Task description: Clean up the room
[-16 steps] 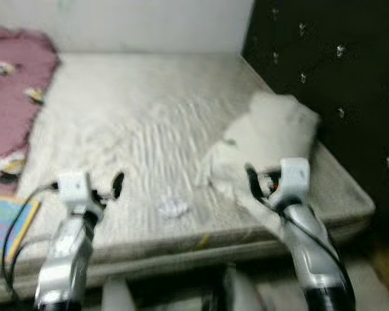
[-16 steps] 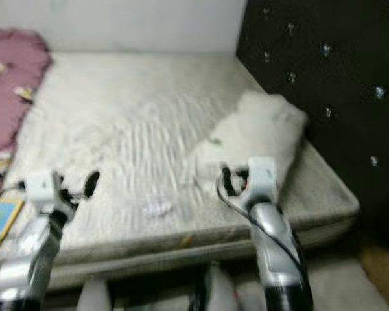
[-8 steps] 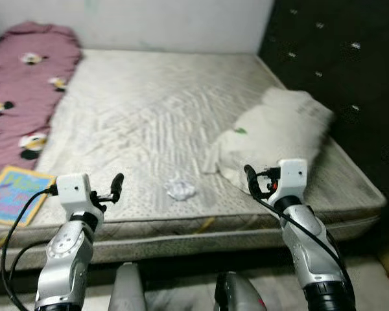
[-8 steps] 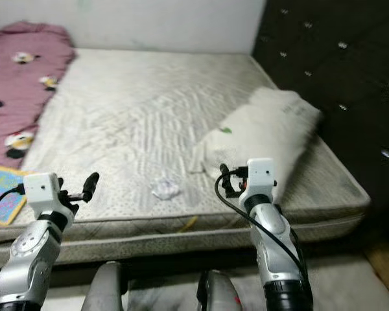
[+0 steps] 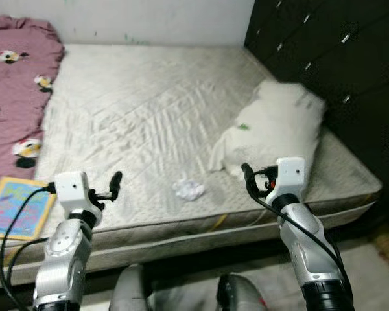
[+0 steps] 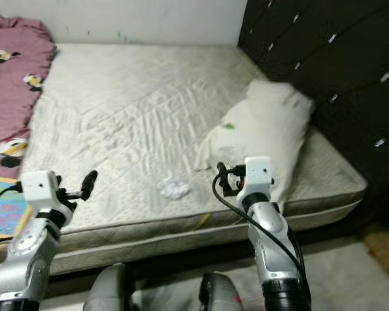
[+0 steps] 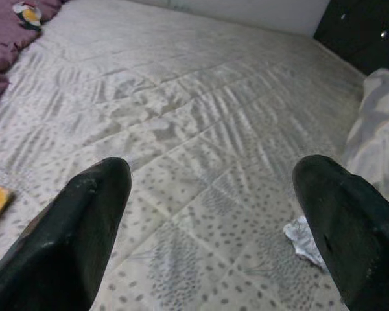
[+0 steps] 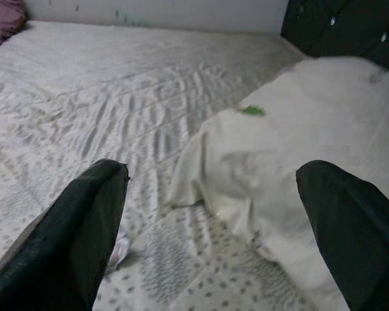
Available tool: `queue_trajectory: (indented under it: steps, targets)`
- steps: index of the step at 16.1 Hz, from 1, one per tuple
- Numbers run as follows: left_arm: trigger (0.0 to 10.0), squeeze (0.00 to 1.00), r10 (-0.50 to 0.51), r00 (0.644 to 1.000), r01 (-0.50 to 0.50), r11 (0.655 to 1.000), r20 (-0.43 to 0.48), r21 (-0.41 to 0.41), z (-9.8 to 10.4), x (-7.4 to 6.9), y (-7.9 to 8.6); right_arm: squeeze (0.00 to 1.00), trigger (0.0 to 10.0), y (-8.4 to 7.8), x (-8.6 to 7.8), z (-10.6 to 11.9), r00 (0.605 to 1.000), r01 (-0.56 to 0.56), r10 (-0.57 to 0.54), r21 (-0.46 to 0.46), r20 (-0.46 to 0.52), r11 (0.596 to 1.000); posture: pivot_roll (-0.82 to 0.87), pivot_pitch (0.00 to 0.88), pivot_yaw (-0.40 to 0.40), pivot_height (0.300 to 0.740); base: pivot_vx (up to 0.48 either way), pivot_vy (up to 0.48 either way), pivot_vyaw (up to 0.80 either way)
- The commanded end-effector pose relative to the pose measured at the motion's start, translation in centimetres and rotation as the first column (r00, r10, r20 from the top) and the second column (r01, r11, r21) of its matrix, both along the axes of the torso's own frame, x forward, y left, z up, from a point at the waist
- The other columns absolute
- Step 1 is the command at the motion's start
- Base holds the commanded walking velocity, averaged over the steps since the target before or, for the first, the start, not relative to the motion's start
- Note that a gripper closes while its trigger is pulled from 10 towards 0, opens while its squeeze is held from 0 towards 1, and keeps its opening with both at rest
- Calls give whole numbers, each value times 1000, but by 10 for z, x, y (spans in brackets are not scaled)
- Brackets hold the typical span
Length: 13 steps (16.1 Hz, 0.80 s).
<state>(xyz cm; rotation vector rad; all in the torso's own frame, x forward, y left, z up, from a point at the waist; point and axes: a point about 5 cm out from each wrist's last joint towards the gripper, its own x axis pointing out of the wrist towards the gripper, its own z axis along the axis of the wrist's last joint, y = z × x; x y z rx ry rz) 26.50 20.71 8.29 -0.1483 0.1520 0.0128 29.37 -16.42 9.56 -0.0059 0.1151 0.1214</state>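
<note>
**Crumpled tissue lies near the bed's front edge, between two raised claws**

The crumpled tissue (image 5: pixel 188 189), a small white wad that may be paper or cloth, rests on the bare quilted mattress (image 5: pixel 142 110) close to its front edge, touched by neither claw.

At the far left, a mauve blanket (image 5: pixel 13 78) with small cartoon prints covers that side of the bed. In front of it a colourful picture book (image 5: pixel 16 206) lies flat at the mattress edge. The left claw (image 7: pixel 211 227) hovers well above the front edge, beside the book, its black fingers (image 7: pixel 84 220) spread wide and empty; the tissue sits ahead of it, towards its right finger.

Right of the tissue, a white pillow (image 5: pixel 275 133) with a small green mark lies slanted against the dark tufted headboard (image 5: pixel 337 58). The right claw (image 8: pixel 214 227) hangs before the pillow's near end, spread wide and holding nothing.
</note>
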Motion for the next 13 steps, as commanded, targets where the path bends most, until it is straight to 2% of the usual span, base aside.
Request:
queue_trajectory:
  steps: [1, 5, 10, 13]
  targets:
    - [10000, 0, -8, 1000, 8, 1000, 8, 2, 3, 2, -3, 0, 10000, -5, 0, 2, 1000, 4, -4, -8, 3, 1000, 4, 16, -79, 640, 0, 0, 0]
    - [10000, 0, -5, 1000, 4, 1000, 10, 8, 3, 2, -2, 0, 10000, -1, 0, 3, 1000, -24, 24, -12, 5, 1000, 6, 20, -77, 640, 0, 0, 0]
    - [10000, 0, 17, 1000, -17, 1000, -3, 6, 1, -1, 3, 0, 10000, 9, -2, 2, 995, -100, 100, -19, -4, 995, 12, 38, -81, 640, 0, 0, 740]
    - [10000, 0, 4, 1000, -4, 1000, -5, 14, 1, -2, 2, 0, 10000, 11, 0, -1, 994, -109, 108, -4, -32, 994, 19, 50, -84, 640, 0, 0, 0]
